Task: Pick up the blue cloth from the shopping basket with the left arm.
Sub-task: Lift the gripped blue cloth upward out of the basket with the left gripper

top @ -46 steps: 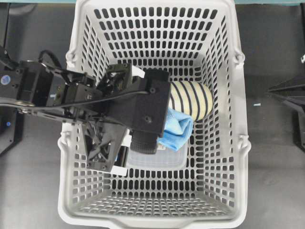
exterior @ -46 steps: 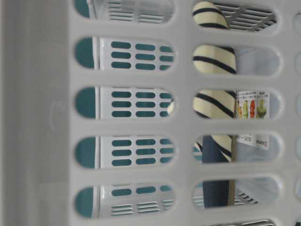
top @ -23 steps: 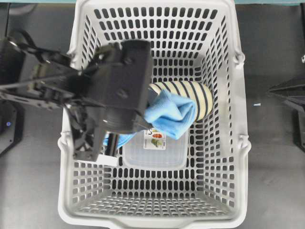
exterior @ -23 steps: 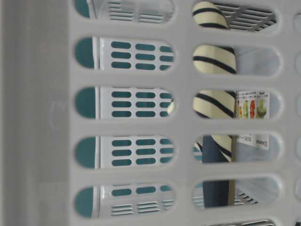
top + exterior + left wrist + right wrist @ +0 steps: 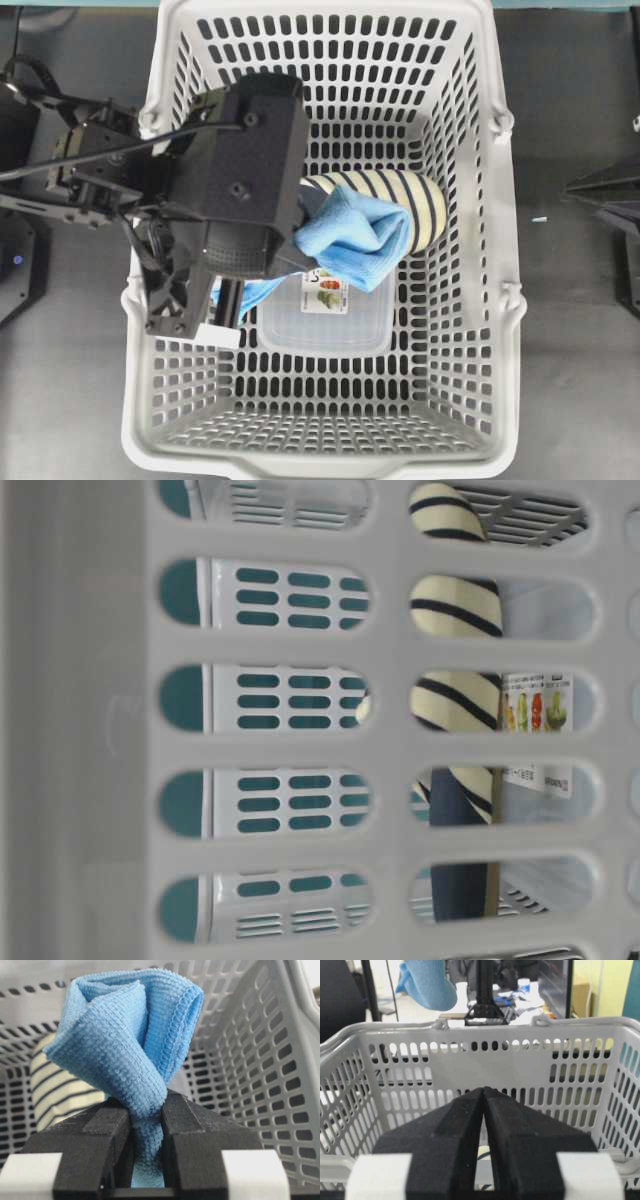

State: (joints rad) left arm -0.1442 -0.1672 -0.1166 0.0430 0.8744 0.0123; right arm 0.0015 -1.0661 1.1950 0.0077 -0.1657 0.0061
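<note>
Overhead exterior view: the left arm [image 5: 235, 190] hangs over the nine o'clock side of the shopping basket [image 5: 330, 455], and the blue cloth [image 5: 352, 238] bunches out from under its housing toward three o'clock, overlapping the cream and navy striped fabric roll [image 5: 415, 205] and the labelled end of the clear plastic container [image 5: 325, 325] below. A second ago the housing sat low over the basket middle, with only a small flap of cloth showing at its edge; half a second ago it had come up and swung toward ten o'clock, and the cloth had come with it. Since then the arm has shifted only slightly and the cloth has hardly changed shape. My reading is that the grasp took and the lift is largely made. The left wrist view bears this out: the left gripper [image 5: 146, 1125] has its two black fingers [image 5: 192, 1135] drawn narrow and clamped on a twisted neck of the cloth, which blooms above them with the basket wall behind. From the right wrist camera, the cloth hangs above the far rim at eleven o'clock, clear of the basket, while the right gripper [image 5: 483, 1097] waits outside with its fingers pressed together on nothing. Through the slots at table level, roll and container have not moved.
</note>
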